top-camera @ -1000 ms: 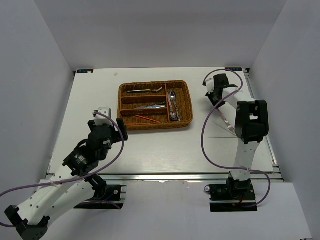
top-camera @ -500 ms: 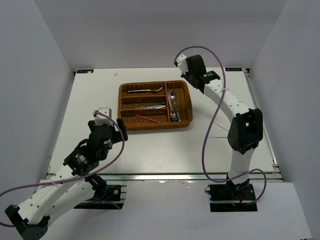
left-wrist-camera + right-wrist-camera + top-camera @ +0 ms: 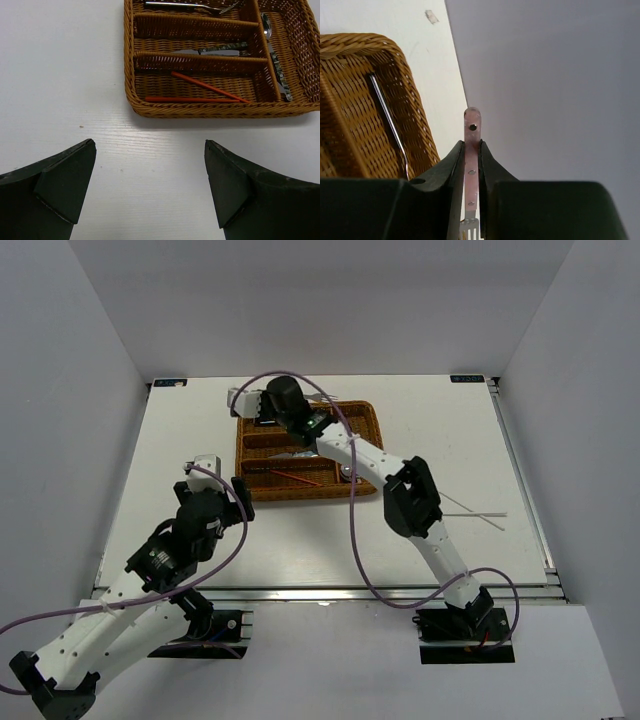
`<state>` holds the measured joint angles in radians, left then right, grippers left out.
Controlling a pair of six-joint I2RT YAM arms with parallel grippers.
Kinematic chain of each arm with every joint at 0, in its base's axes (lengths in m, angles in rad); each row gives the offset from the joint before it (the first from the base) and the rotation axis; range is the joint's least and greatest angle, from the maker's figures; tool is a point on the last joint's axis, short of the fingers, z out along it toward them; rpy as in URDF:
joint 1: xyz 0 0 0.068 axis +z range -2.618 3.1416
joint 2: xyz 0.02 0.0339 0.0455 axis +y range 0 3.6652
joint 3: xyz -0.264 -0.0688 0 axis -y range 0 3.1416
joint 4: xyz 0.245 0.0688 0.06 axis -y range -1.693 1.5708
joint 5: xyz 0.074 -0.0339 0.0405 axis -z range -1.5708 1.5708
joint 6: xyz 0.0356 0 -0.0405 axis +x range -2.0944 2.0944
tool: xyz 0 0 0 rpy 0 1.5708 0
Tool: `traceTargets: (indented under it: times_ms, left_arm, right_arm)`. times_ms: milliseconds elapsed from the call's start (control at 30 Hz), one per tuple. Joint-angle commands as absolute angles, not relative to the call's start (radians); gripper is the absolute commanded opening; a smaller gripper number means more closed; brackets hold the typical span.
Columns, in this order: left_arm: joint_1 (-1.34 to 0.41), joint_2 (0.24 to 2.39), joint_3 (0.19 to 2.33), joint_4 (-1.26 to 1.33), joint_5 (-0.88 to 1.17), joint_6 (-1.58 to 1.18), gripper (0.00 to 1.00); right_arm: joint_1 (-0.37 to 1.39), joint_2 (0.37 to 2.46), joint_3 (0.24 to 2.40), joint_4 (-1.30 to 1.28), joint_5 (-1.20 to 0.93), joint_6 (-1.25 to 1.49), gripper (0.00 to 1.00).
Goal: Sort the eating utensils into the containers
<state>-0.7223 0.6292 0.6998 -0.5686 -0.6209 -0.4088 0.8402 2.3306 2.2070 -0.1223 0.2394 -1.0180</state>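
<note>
The brown wicker tray [image 3: 378, 455] sits at the table's far middle. It holds a fork [image 3: 290, 421] in the far slot, knives [image 3: 300, 452] in the middle slot, red chopsticks [image 3: 295, 477] in the near slot and spoons [image 3: 346, 450] in the crosswise slot. My right gripper [image 3: 250, 400] hovers over the tray's far left corner. It is shut on a pink-handled fork [image 3: 472, 130], tines toward the wrist. My left gripper [image 3: 150, 185] is open and empty, just in front of the tray's near left corner [image 3: 137, 107]. Two white chopsticks [image 3: 475, 512] lie on the table at the right.
White walls enclose the table on three sides. In the right wrist view, the tray's rim [image 3: 355, 42] is at the left with a thin metal utensil [image 3: 387, 115] inside. The right arm's purple cable [image 3: 352, 530] loops over the table's middle.
My right arm has swung from the table's far right across to the tray's far left corner. The white chopsticks at the right have come into view. The left arm has not moved.
</note>
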Motion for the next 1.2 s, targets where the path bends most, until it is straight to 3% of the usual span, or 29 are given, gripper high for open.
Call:
traceTargets:
  times_ms: [0, 467, 500, 533, 633, 933, 967, 1000, 1100, 1167]
  left_arm:
    - [-0.726, 0.611, 0.706, -0.569, -0.637, -0.414, 0.98]
    - [-0.726, 0.611, 0.703, -0.558, -0.601, -0.402, 0.98]
    - [-0.727, 0.611, 0.703, -0.558, -0.603, -0.402, 0.98]
    - [-0.726, 0.609, 0.703, -0.558, -0.601, -0.402, 0.98]
    - [-0.726, 0.606, 0.701, -0.557, -0.603, -0.402, 0.98]
    - [-0.727, 0.601, 0.703, -0.56, -0.612, -0.402, 0.98]
    - [-0.727, 0.6, 0.701, -0.56, -0.614, -0.403, 0.98]
    - [-0.727, 0.6, 0.703, -0.561, -0.617, -0.405, 0.98]
    - [-0.727, 0.601, 0.704, -0.565, -0.627, -0.41, 0.98]
    - [-0.727, 0.603, 0.704, -0.569, -0.635, -0.413, 0.98]
  right_arm:
    - [0.825, 2.405, 2.281, -0.014, 0.161, -1.175, 0.0]
    - [0.828, 2.557, 2.283, 0.103, 0.109, -1.178, 0.0]
    - [0.825, 2.56, 2.28, 0.112, 0.113, -1.178, 0.03]
    - [0.824, 2.562, 2.276, 0.12, 0.118, -1.172, 0.18]
    - [0.821, 2.542, 2.261, 0.124, 0.11, -1.143, 0.44]
    - [0.813, 2.427, 2.206, 0.147, 0.156, -1.013, 0.56]
    - [0.807, 2.398, 2.197, 0.15, 0.191, -0.952, 0.78]
    - [0.792, 2.366, 2.181, 0.159, 0.216, -0.804, 0.89]
    - [0.752, 2.115, 2.052, 0.123, 0.354, -0.567, 0.89]
    - [0.723, 2.005, 1.979, -0.065, 0.358, -0.392, 0.89]
